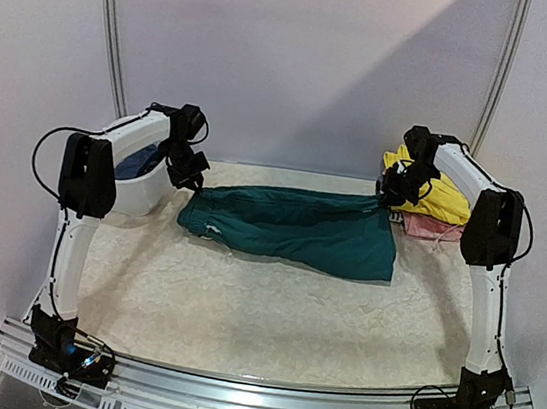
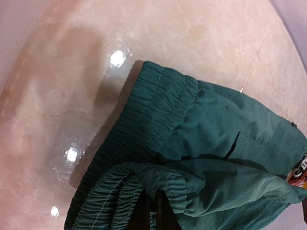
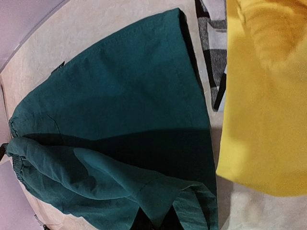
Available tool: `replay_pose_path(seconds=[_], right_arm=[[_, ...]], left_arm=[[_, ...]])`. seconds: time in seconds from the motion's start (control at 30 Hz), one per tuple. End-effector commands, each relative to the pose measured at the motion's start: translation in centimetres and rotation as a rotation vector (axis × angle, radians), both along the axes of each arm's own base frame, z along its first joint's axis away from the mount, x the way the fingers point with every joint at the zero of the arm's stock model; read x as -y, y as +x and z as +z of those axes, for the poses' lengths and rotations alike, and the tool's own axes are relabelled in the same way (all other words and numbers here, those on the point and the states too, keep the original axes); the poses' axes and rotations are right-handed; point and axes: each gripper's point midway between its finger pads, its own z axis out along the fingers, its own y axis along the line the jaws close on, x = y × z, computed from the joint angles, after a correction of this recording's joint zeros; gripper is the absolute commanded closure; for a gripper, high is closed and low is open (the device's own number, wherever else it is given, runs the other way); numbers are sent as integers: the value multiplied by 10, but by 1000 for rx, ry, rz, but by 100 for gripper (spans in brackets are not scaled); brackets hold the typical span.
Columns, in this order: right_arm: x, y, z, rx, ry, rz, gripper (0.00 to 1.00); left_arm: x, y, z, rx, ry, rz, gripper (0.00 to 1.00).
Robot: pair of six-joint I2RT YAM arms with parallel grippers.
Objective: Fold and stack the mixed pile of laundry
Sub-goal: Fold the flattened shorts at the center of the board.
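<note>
Dark teal shorts [image 1: 296, 228] lie spread across the middle of the table, their back edge lifted between both grippers. My left gripper [image 1: 193, 180] is shut on the elastic waistband [image 2: 192, 189] at the shorts' left end; its dark fingers [image 2: 163, 213] pinch a fold of that band. My right gripper [image 1: 388, 195] is shut on the leg hem [image 3: 168, 196] at the right end, and the cloth hides most of its fingertips. The lower layer of the shorts [image 3: 120, 91] rests flat on the table. A folded yellow garment [image 1: 441, 194] lies on a pink one [image 1: 430, 226] at the back right.
A white tub [image 1: 139, 192] holding navy cloth [image 1: 138, 162] stands at the back left, just beside my left arm. A black-and-white checked cloth [image 3: 213, 48] shows beside the yellow garment [image 3: 268, 96]. The tabletop [image 1: 270, 305] is pale and glossy.
</note>
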Motion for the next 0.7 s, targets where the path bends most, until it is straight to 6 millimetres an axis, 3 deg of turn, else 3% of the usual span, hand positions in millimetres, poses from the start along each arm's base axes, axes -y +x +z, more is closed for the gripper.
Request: replay_pose_path(seconds=[0.0,0.17,0.43,0.6,0.67], right_arm=[[1,27,-1,81,39,-7,100],[-2,41,1,140,50,-2,100],[5,68,32,285,44,-66,100],[2,81,15,274,90,-133,100],[1,89,11,279,111,-174,95]], left_arm=[[2,28,-2,66,-34,53,100],[1,41,4,119,-41,103,100],[8,61,37,250,-117,161,100],[1,66,22,234,-116,257,100],[3,72,24,269,-126,288,87]])
